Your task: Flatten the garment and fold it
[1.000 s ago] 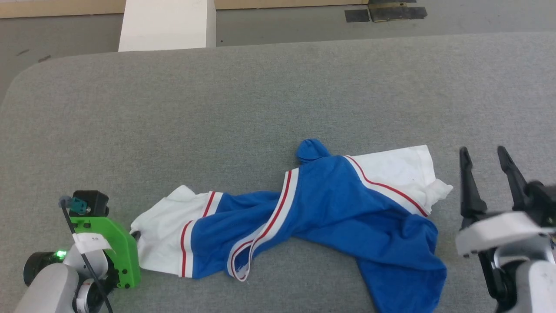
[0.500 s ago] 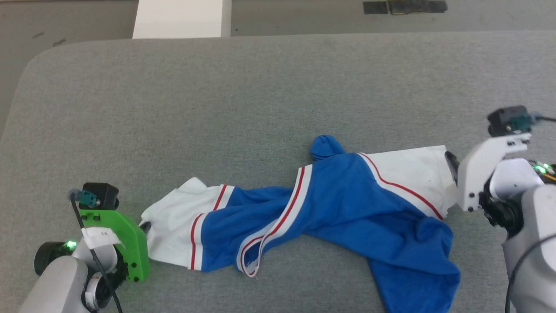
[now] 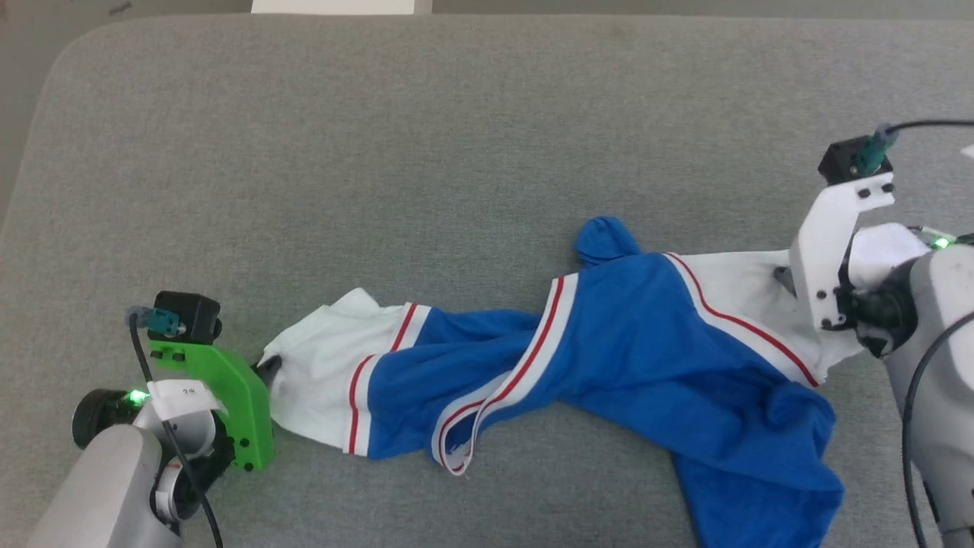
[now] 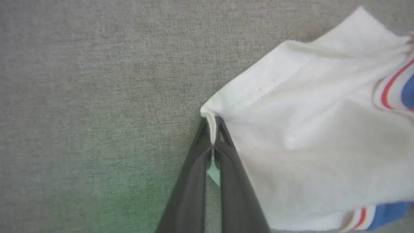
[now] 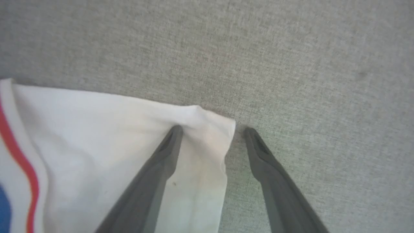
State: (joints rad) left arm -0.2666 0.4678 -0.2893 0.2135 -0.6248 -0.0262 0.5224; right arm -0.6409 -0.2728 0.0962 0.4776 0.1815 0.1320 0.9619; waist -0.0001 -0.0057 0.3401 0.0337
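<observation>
On the shirt (image 3: 609, 358) I should push my right gripper (image 5: 212, 128), now released astride the right sleeve corner, a little deeper before closing. Then I pull both sleeves apart evenly. The left gripper (image 4: 212, 136) is clenched on the left sleeve corner. The shirt lies twisted, its blue middle bunched, across the near half of the bench (image 3: 380, 152).

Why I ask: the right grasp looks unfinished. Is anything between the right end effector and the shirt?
Nothing visible. The right end effector is open and straddles a white sleeve corner of the shirt: one finger over the sleeve, the other over bare table beside it. The left end effector is shut on the other sleeve.
</observation>
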